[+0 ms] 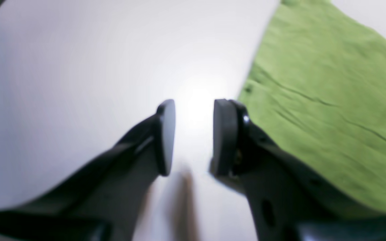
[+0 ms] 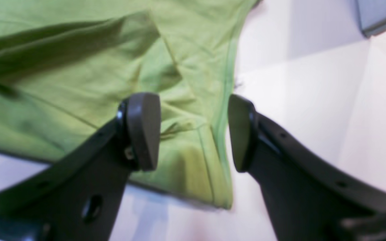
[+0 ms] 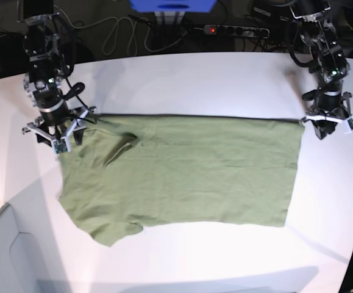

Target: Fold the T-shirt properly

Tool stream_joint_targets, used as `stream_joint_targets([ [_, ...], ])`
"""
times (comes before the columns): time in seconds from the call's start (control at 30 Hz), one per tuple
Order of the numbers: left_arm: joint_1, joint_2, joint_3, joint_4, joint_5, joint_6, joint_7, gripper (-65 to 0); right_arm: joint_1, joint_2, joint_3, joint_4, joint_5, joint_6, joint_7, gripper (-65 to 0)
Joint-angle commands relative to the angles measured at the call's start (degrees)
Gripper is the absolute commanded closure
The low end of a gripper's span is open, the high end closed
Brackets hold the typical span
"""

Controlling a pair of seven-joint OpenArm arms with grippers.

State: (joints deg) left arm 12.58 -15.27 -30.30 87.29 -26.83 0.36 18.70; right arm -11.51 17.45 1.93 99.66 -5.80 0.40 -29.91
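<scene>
**A:** Checking the shirt first. Spread flat across the middle of the white table, folded once already by the look of it, with a long straight edge along the far side. Wrinkled near the sleeve end, plus 1 loose flap sticking out at the near corner on the base view's left.

**B:** Grippers?

**A:** Both released, holding nothing. Left gripper parted over bare table, hovering just beside the shirt's edge, cloth only off to 1 side in the wrist view. In the base view, sitting at the far corner on that view's right.

**B:** And the right?

**A:** Right gripper wide apart too, straddling the hemmed edge of the shirt from above. Can't tell whether touching the cloth or just over it, too blurry. Parked at the sleeve-end far corner in the base view.
</scene>
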Motion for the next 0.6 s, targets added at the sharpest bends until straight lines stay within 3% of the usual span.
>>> stream_joint_targets([
  [0.0,0.0,-0.9,-0.5,1.1,-0.4,-0.2,-1.3,-19.0,0.6,0.5,0.4,1.2,0.0,0.0,1.3,-31.6],
  [0.1,-0.1,-1.0,-0.4,0.6,-0.4,-0.2,-1.3,-20.7,-0.1,0.5,0.4,1.2,0.0,0.0,1.3,-31.8],
  [0.3,-0.2,-0.1,-0.1,0.6,-0.5,-0.3,-1.3,-32.2,-2.3,0.7,0.4,3.5,0.0,0.1,1.4,-31.8],
  [0.47,-0.3,0.8,0.0,0.1,-0.5,-0.3,-1.3,-32.3,-3.5,0.6,0.4,4.5,0.0,0.1,1.4,-31.8],
  [0.57,-0.8,0.5,3.4,-3.4,-0.5,-0.3,-1.9,-32.3,-4.4,0.6,0.4,4.6,0.0,0.1,1.6,-31.8],
])
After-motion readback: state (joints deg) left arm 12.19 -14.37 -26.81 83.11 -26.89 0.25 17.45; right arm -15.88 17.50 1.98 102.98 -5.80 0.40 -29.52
